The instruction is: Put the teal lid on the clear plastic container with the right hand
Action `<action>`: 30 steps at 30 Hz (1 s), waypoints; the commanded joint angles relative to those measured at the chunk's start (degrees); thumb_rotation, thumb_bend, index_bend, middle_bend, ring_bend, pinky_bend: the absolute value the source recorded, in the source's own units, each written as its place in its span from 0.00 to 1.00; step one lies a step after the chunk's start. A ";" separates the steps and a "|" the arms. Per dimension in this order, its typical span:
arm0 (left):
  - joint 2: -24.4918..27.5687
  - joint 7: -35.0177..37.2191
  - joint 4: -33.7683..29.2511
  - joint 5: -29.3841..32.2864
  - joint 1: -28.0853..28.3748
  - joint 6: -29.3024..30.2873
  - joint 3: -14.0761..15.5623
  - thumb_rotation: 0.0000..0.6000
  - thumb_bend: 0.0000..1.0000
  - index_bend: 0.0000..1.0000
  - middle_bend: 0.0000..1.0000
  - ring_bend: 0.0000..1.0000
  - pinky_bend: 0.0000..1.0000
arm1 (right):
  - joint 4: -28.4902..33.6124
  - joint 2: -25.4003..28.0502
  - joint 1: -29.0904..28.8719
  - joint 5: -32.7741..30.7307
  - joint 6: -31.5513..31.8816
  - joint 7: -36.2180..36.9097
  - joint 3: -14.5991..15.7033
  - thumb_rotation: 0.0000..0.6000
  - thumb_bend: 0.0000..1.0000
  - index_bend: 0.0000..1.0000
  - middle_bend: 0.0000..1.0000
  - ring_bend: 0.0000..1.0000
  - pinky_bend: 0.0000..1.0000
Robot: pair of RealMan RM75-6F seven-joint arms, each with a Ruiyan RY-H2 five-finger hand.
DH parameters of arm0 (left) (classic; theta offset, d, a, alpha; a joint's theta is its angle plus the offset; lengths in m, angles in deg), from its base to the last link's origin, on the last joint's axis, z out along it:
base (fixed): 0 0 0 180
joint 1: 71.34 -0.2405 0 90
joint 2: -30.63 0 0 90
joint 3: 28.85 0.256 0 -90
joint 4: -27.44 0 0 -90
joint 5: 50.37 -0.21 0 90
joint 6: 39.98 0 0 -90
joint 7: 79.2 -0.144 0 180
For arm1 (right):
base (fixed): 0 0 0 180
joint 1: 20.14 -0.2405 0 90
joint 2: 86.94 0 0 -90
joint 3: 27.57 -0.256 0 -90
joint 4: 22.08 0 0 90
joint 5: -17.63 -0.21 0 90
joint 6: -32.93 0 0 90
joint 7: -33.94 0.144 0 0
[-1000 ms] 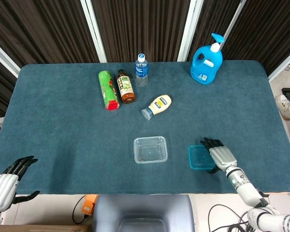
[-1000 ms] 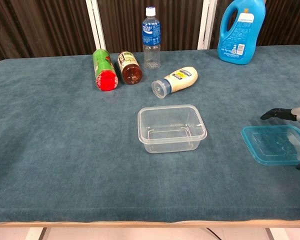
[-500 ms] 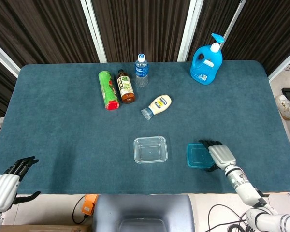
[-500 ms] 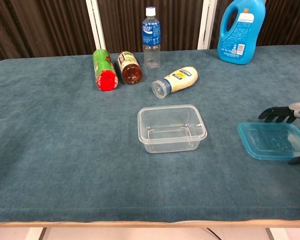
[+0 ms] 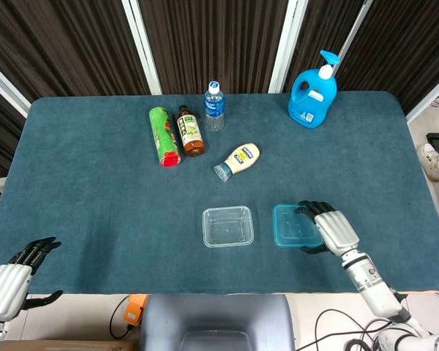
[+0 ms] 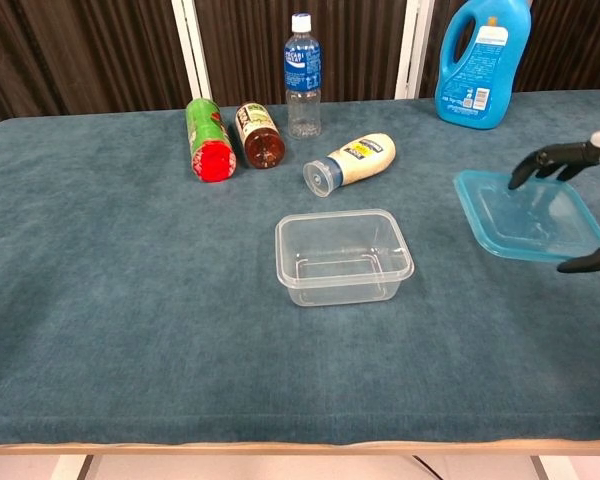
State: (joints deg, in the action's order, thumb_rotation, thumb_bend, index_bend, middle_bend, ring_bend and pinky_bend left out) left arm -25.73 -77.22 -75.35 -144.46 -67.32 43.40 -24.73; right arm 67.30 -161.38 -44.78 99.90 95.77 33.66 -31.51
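While the left hand (image 5: 11, 272) is held open and empty off the table's (image 5: 95, 190) near-left corner, the clear plastic container (image 6: 343, 256) is seen upright at centre. At its 3 o'clock, apart from it, the teal lid (image 6: 521, 214) is gripped, raised and tilted, in the right hand (image 5: 335, 230).

The head view looks steeply down from high above the near edge of the table (image 5: 73, 190), far enough back to take in all four edges and the dark curtain (image 5: 205, 36) beyond the far edge. The chest view sits low and close at the near edge, facing the far edge at a shallow angle. Both share the table's middle: the clear container (image 5: 227, 226) (image 6: 343, 256) and the bottles (image 5: 214, 106) (image 6: 303, 75) behind it.
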 commanded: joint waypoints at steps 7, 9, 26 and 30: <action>0.07 0.27 0.01 -0.12 -0.04 0.13 0.05 1.00 0.36 0.19 0.13 0.13 0.29 | 3.45 -4.29 -5.34 -1.75 -3.45 -5.99 -3.64 1.00 0.27 0.40 0.40 0.53 0.51; 0.11 0.52 0.08 -0.19 -0.02 0.14 0.09 1.00 0.36 0.19 0.13 0.13 0.29 | 3.36 -6.12 -6.74 -3.17 -4.97 -7.75 -4.25 1.00 0.27 0.40 0.40 0.53 0.51; 0.72 2.67 0.47 -0.10 0.05 0.04 0.26 1.00 0.36 0.19 0.13 0.13 0.29 | 1.33 -16.08 -12.82 -13.01 -9.02 -16.60 -6.57 1.00 0.27 0.37 0.40 0.50 0.51; 0.83 3.02 0.56 0.00 0.06 -0.03 0.27 1.00 0.36 0.19 0.13 0.13 0.29 | 0.51 -17.20 -13.50 -13.76 -9.07 -16.67 -6.76 1.00 0.27 0.37 0.40 0.50 0.51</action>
State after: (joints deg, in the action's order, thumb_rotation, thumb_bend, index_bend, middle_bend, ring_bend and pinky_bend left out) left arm -24.90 -74.19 -74.79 -144.45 -67.26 43.37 -24.46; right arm 68.02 -178.35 -58.11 86.29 86.71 16.96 -38.19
